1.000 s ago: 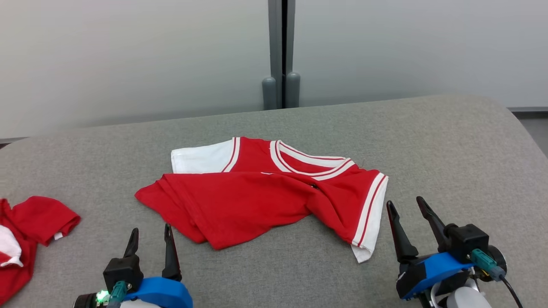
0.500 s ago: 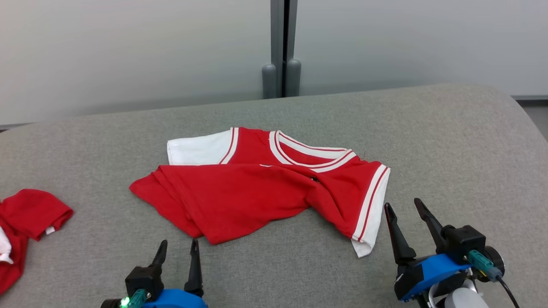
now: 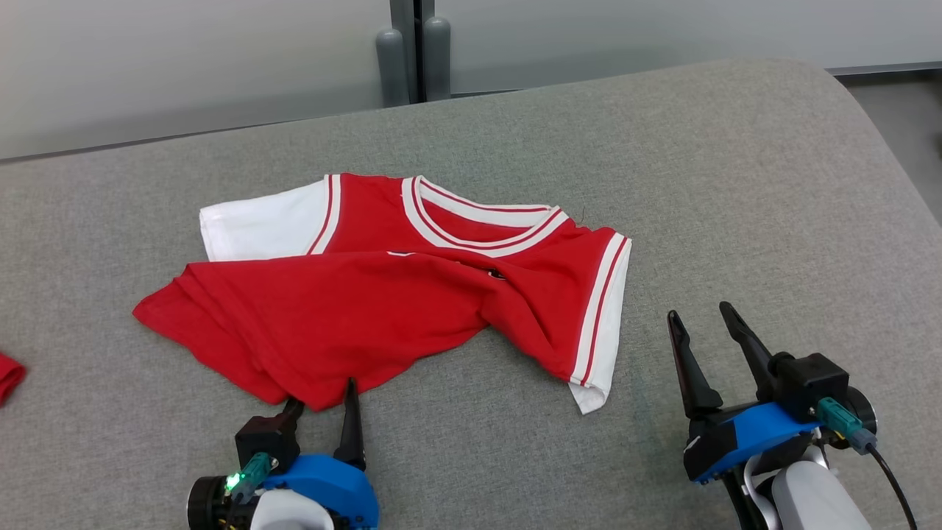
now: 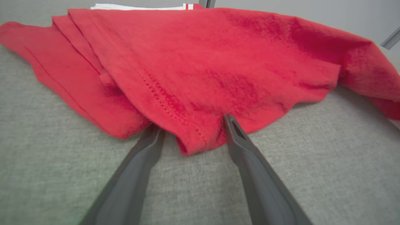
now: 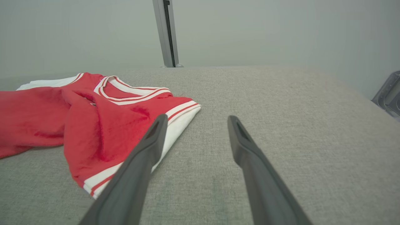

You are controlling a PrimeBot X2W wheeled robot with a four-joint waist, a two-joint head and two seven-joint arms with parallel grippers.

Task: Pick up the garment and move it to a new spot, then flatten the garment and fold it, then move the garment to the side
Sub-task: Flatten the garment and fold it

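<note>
The garment [image 3: 383,294] is a red shirt with white sleeves and white-striped trim, lying crumpled and partly folded over itself on the grey table [image 3: 736,184]. My left gripper [image 3: 324,397] is at its near hem, open. In the left wrist view a folded red corner of the garment [image 4: 193,93] sits between the two spread fingers of the left gripper [image 4: 192,123], and the left fingertip is tucked under the cloth. My right gripper [image 3: 699,313] stands open over bare table, just right of the white sleeve. In the right wrist view the right gripper [image 5: 197,118] has the garment [image 5: 93,125] on its left.
A scrap of another red cloth [image 3: 7,375] shows at the left edge of the table. A grey post [image 3: 412,44] stands behind the table against the pale wall. The table's rounded right edge [image 3: 883,147] drops to the floor.
The head camera has tilted down and turned right, shifting the whole picture. My left gripper has moved forward to the garment's near hem. The right gripper has moved a little down and sideways.
</note>
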